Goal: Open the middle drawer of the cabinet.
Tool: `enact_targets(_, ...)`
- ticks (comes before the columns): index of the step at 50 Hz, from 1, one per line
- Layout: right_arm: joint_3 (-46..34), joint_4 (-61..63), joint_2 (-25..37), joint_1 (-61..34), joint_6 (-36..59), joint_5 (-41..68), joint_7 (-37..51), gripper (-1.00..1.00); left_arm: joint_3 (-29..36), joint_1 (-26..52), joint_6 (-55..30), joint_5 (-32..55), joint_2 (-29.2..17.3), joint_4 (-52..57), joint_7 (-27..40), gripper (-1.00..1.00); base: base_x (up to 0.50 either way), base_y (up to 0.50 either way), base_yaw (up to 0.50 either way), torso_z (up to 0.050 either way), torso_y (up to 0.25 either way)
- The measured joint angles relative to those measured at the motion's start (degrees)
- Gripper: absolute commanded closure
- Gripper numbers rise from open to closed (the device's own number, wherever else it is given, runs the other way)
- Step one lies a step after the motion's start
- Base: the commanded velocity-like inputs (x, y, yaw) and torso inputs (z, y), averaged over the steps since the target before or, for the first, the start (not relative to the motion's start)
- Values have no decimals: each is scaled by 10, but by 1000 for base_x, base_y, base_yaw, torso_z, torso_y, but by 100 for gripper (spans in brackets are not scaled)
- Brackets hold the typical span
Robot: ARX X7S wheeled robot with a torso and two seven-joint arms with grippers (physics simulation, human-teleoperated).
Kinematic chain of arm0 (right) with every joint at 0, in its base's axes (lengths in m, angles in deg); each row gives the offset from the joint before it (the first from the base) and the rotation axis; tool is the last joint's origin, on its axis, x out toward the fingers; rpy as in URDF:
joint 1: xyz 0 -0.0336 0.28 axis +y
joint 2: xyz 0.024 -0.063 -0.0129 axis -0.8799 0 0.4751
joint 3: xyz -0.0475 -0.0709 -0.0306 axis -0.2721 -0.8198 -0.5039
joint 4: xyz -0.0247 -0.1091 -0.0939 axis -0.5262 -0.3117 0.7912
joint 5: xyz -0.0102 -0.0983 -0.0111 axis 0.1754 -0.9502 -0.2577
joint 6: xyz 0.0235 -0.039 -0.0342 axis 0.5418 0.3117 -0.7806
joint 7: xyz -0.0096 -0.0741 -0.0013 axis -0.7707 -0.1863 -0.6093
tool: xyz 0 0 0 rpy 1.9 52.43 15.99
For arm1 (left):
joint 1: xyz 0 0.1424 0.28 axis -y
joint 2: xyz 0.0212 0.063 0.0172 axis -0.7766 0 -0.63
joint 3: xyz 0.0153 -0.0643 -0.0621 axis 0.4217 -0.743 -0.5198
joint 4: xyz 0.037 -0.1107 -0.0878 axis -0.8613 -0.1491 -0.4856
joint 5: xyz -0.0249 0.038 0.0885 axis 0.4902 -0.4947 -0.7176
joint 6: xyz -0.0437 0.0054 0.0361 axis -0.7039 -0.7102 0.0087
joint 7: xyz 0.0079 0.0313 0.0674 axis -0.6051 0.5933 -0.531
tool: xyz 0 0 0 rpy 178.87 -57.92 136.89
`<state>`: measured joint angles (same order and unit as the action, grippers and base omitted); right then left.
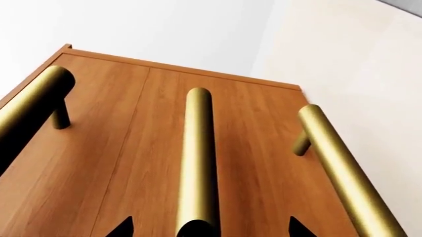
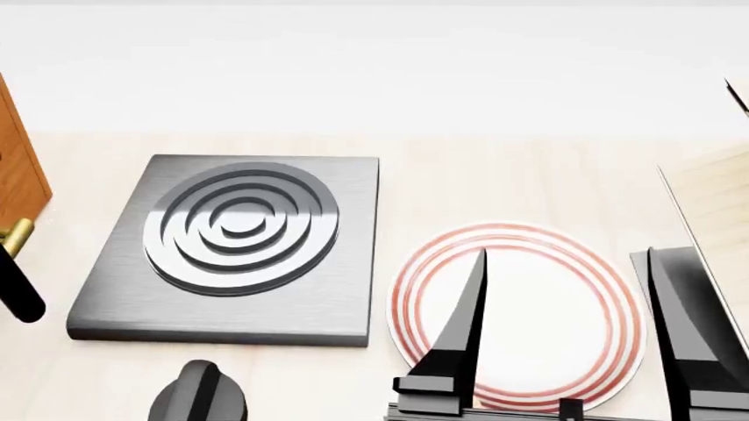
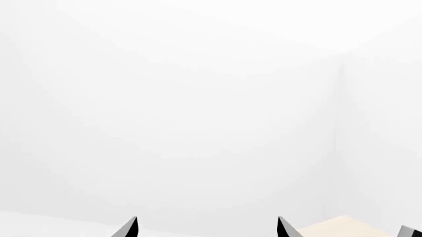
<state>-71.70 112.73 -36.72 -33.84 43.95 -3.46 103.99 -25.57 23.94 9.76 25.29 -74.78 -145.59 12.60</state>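
The cabinet (image 1: 264, 103) fills the left wrist view, its orange-brown front carrying three brass bar handles. The middle drawer (image 1: 158, 148) has its handle (image 1: 197, 158) running straight between the two dark fingertips of my left gripper (image 1: 209, 228), which is open and straddles the bar without closing on it. In the head view only the cabinet's edge (image 2: 17, 167) and one black left finger (image 2: 17, 289) show at the far left. My right gripper (image 2: 567, 272) hangs open over a plate, holding nothing.
A grey burner slab with concentric rings (image 2: 234, 237) lies on the counter beside the cabinet. A white plate with red rings (image 2: 527, 351) sits under the right gripper. A black knob (image 2: 199, 395) is at the front edge; a pale wooden rack (image 2: 720, 210) stands right.
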Motion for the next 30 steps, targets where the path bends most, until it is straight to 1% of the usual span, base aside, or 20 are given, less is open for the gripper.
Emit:
enact_targets(7, 0, 0, 1, 0, 0, 1, 1, -100, 34, 4, -5, 36, -1, 1, 8, -100, 0, 0, 0, -1, 0)
enact_targets(8, 0, 0, 1, 0, 0, 1, 1, -100, 39, 5, -6, 41, -1, 1, 10, 100, 0, 0, 0, 0, 0)
enact_targets(19, -1, 0, 2, -1, 1, 3, 3, -100, 84, 13, -11, 97, -4, -3, 26, 100, 0, 0, 0, -1, 0)
enact_targets(30, -1, -1, 4, -2, 1, 4, 5, -100, 128, 17, -8, 134, -5, -7, 42, 100, 0, 0, 0, -1, 0)
